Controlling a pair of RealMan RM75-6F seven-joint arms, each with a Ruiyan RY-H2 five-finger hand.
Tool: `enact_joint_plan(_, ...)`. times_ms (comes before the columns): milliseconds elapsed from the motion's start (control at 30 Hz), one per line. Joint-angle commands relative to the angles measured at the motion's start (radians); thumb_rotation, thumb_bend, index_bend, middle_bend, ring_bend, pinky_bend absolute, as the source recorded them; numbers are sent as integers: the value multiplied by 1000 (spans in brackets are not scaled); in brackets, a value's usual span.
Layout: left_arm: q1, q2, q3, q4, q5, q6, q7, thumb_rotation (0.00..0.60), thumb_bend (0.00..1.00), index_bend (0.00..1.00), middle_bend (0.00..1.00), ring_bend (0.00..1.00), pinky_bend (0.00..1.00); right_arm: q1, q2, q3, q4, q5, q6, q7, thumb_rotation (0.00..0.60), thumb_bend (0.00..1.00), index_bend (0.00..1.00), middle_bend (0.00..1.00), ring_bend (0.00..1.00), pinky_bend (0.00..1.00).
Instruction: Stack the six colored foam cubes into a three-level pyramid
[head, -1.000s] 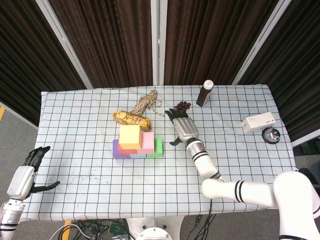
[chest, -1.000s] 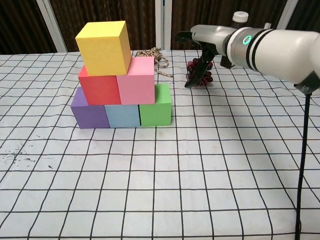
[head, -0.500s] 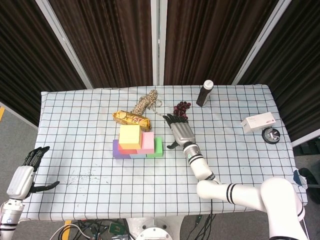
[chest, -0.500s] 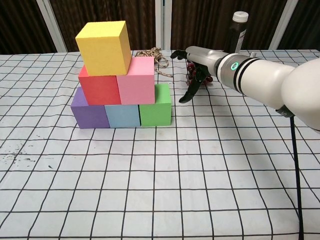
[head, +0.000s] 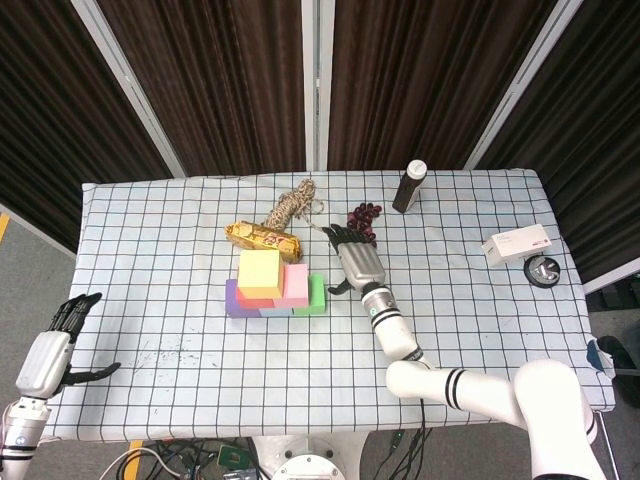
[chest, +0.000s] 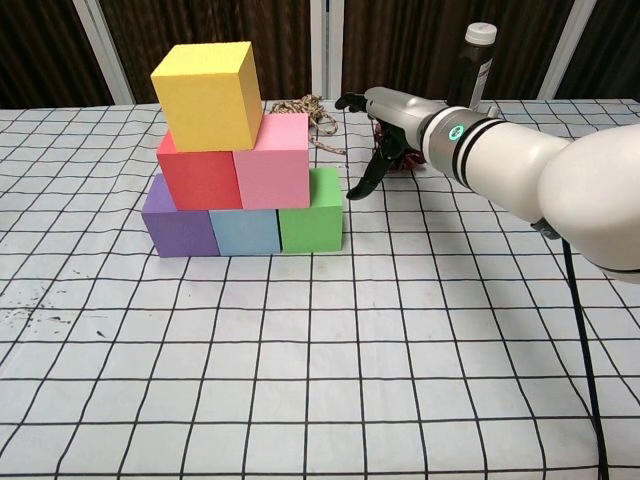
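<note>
All six cubes are stacked: the yellow cube (chest: 207, 93) is set on top; the pyramid looks complete; the right hand (chest: 385, 128), fingers apart, holds nothing

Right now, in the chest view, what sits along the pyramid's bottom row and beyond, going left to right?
Purple cube → blue cube → green cube → right hand → dark bottle.

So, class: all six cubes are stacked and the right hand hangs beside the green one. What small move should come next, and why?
Probably ease the right hand away to the right. It holds nothing, its fingers hang close to the green cube, and the yellow cube sits skewed on top, so a nudge could topple the pyramid.
</note>
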Motion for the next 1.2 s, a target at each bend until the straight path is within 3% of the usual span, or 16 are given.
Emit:
enact_joint_plan(33, 0, 0, 0, 1, 0, 0, -2, 600, 0, 27, 76, 0, 0, -2, -5, 5, 2, 0, -3, -3, 600, 6, 0, 0, 0, 0)
enact_joint_plan(933, -2, -4, 2, 2, 2, -6, -3, 600, 0, 27, 77, 0, 0, -16, -23, 43, 8, -16, -15, -32, 600, 7, 0, 0, 0, 0)
enact_joint_plan(1100, -4, -2, 1, -2, 3, -6, 1, 600, 0, 27, 76, 0, 0, -45, 43, 38, -70, -17, 6, -48, 600, 8, 0, 0, 0, 0)
enact_joint_plan(1200, -5, 3, 0, -8, 1, -7, 5, 600, 0, 27, 76, 0, 0, -79, 126, 21, -182, -33, 42, -73, 600, 20, 0, 0, 0, 0)
